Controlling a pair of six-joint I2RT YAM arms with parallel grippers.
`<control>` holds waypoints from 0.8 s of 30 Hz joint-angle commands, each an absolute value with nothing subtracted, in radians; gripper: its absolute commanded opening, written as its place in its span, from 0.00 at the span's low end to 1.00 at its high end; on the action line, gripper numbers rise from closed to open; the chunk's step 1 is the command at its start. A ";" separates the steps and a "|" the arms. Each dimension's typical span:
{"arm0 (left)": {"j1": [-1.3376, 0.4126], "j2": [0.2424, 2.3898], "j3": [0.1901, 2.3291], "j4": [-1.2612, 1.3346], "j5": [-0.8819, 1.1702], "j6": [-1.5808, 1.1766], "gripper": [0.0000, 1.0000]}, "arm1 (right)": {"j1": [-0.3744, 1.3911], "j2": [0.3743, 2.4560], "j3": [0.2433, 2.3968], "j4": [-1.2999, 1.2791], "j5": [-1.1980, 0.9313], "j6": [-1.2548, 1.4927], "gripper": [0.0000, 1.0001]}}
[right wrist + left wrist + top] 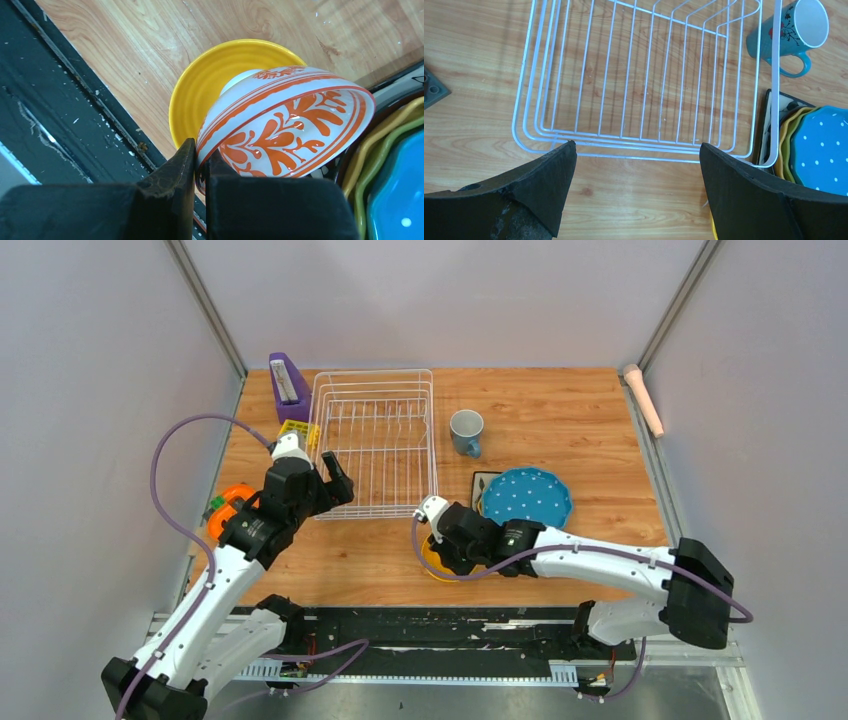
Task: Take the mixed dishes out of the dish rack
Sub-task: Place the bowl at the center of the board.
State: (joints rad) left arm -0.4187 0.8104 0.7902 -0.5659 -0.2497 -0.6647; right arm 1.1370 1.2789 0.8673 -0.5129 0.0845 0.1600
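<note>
Standing by the table, I see the left gripper (636, 147) hanging near the front left corner of the white wire dish rack (372, 440), its jaws spread wide and gripping nothing. The rack looks bare: only wires and prongs, with the wood showing through.

Just right of the rack's front corner, the right gripper (200, 160) is pinched tight on the rim of the orange-and-white patterned bowl (285, 125). It holds the bowl tilted over the ribbed yellow bowl (215, 85), which sits on the table. I cannot tell whether the two bowls touch.

Further right, the blue-grey mug (466, 430) stands on the wood beside the rack. Nearer, the blue dotted plate (527, 497) tops a stack.

I judge the unloading nearly finished; only setting this bowl down seems left.

The overhead view hides most of the patterned bowl under the right arm; the right wrist view shows the grip plainly. The left wrist view shows the rack's bare floor, plus the yellow plate (785, 140) and dark square plate (769, 107) edging out beneath the blue one.
</note>
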 commanded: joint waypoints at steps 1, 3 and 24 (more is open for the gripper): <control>-0.422 0.799 0.789 -0.562 -0.268 -0.643 1.00 | 1.158 1.335 0.945 -0.470 0.148 0.170 0.00; -0.422 0.805 0.791 -0.563 -0.265 -0.641 1.00 | 1.163 1.357 0.953 -0.475 0.154 0.171 0.00; -0.422 0.813 0.794 -0.556 -0.241 -0.637 1.00 | 1.204 1.424 1.007 -0.526 0.160 0.219 0.40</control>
State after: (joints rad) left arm -0.4187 0.8192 0.7902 -0.5659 -0.2443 -0.6483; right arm 1.1969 1.4391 0.9554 -0.5423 0.1413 0.1936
